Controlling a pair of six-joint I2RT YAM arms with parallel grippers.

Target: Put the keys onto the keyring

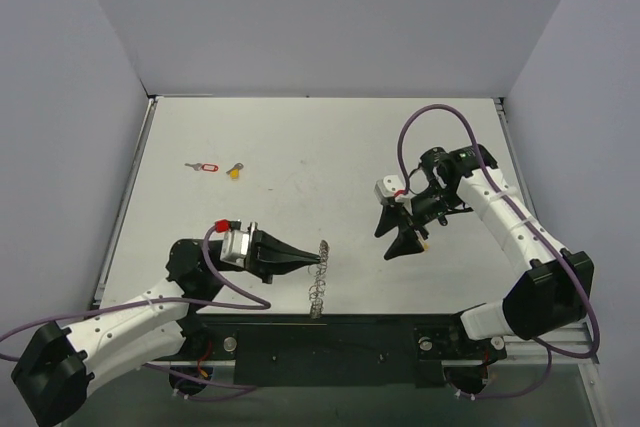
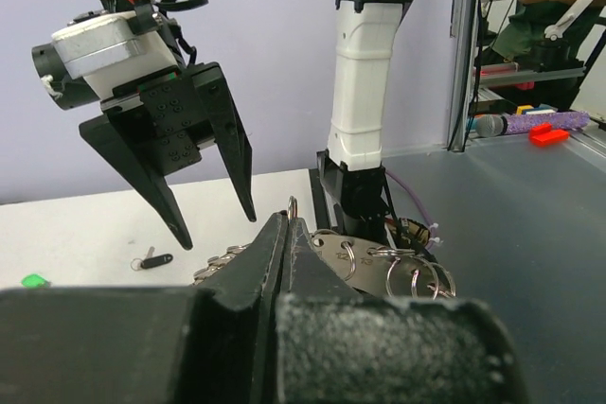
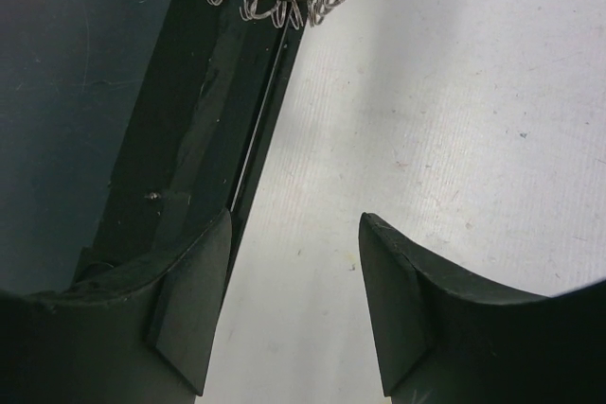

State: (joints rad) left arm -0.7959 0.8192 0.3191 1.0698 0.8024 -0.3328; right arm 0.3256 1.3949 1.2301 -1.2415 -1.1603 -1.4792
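Note:
The keyring [image 1: 319, 282] hangs in the air near the table's front, a curved silvery band with small wire rings. My left gripper [image 1: 316, 262] is shut on its upper part; in the left wrist view a wire loop [image 2: 293, 205] pokes up between the closed fingertips of the left gripper [image 2: 287, 222]. The right gripper [image 1: 398, 237] hovers open to the right of the ring, nothing between its fingers [image 3: 194, 300]; the keyring [image 3: 284, 2] shows at the top of its view. A red-tagged key [image 1: 203, 167] and a yellow key [image 1: 235, 170] lie far left. A black key [image 2: 151, 259] lies below the right gripper [image 2: 220, 232].
A green tag [image 2: 35, 281] shows on the table at the left edge of the left wrist view. The keyring's flat silvery band and small rings [image 2: 374, 260] show just past my left fingers. The black mounting bar [image 1: 320, 342] runs along the table's front edge.

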